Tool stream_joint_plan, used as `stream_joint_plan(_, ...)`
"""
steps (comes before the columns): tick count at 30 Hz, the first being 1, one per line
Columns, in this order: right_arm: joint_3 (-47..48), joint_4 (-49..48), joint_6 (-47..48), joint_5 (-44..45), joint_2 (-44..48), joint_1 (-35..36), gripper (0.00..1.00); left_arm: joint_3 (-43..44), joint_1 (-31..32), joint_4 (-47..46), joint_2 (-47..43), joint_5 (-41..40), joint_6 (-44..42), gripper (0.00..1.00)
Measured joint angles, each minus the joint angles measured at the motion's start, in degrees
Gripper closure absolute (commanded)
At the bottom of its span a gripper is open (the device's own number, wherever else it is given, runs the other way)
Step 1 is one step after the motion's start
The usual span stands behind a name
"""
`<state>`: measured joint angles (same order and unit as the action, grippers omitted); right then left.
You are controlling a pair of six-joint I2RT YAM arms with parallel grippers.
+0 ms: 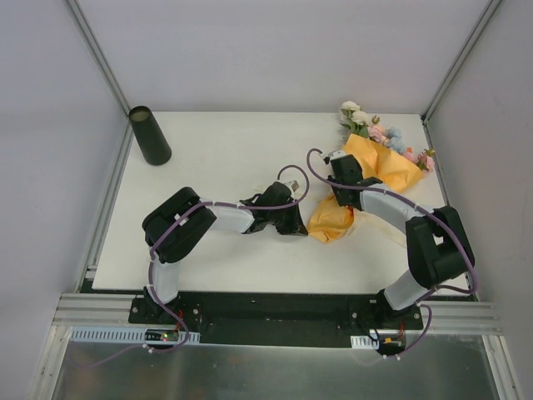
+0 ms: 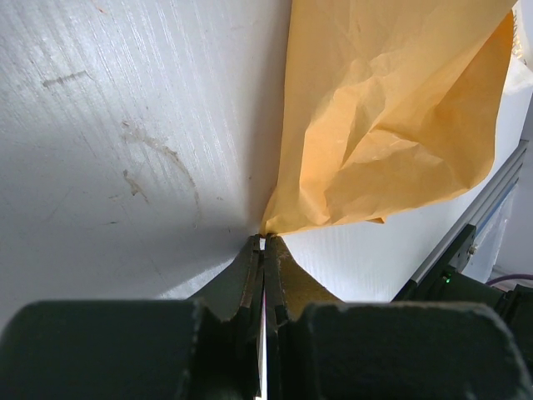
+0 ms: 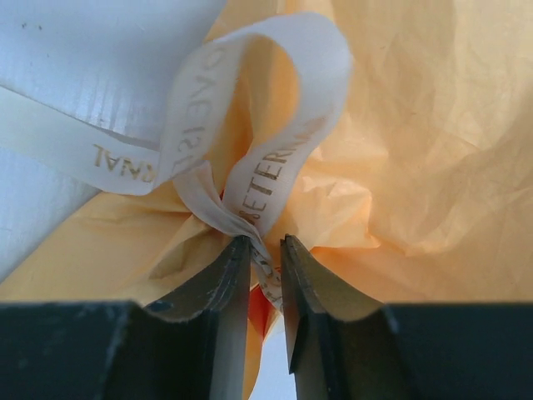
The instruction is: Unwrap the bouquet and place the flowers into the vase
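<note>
Both arms are the same build: left arm [image 1: 179,225] and right arm [image 1: 433,242] have chunky black joint housings with white link shells between them. An exposed purple cable [image 1: 151,260] runs along each. Bases bolt to a black plate [image 1: 275,307]. Left end effector [image 2: 263,243], right end effector [image 3: 265,242]: dark matte wedge fingers [image 3: 225,283], tips scuffed.

bouquet paper [image 3: 416,125] orange, ribbon [image 3: 279,171] cream with lettering, vase [image 1: 150,135] black
</note>
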<state>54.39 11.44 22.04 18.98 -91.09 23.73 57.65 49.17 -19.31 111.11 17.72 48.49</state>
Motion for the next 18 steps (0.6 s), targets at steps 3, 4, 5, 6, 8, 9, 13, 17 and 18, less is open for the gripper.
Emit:
stream_joint_plan(3,0.0,-0.61,0.07,1.36,-0.07,0.02,0.78,0.0,0.0,0.0,0.0,-0.02,-0.02,1.0)
stream_joint_plan(4,0.0,-0.96,0.09,2.01,-0.11,0.04,0.81,0.0,0.0,0.0,0.0,-0.02,0.0,1.0)
stream_joint_plan(5,0.0,-1.51,0.26,2.78,-0.17,0.04,0.86,0.0,0.0,0.0,0.0,-0.04,0.0,1.0)
stream_joint_plan(6,0.0,-2.29,0.52,3.52,-0.28,0.02,0.93,0.0,0.0,0.0,0.0,-0.04,0.0,1.0)
stream_joint_plan(8,-0.04,-4.24,1.03,4.98,-0.5,0.02,1.0,0.0,0.0,0.0,0.0,-0.07,0.02,1.0)
stream_joint_plan(9,-0.13,-5.09,1.29,5.4,-0.55,0.02,1.0,0.0,0.0,0.0,0.0,-0.09,0.02,1.0)
stream_joint_plan(13,-0.74,-9.33,1.55,6.93,-0.55,0.07,1.0,0.0,0.02,0.0,0.0,-0.22,0.15,1.0)
stream_joint_plan(17,-1.38,-12.35,2.14,8.85,0.04,0.57,1.0,-0.04,0.04,-0.02,0.0,-0.24,0.15,1.0)
stream_joint_plan(18,-1.97,-12.74,2.25,8.9,0.96,0.74,1.0,-0.07,0.04,-0.02,0.0,-0.28,0.17,1.0)
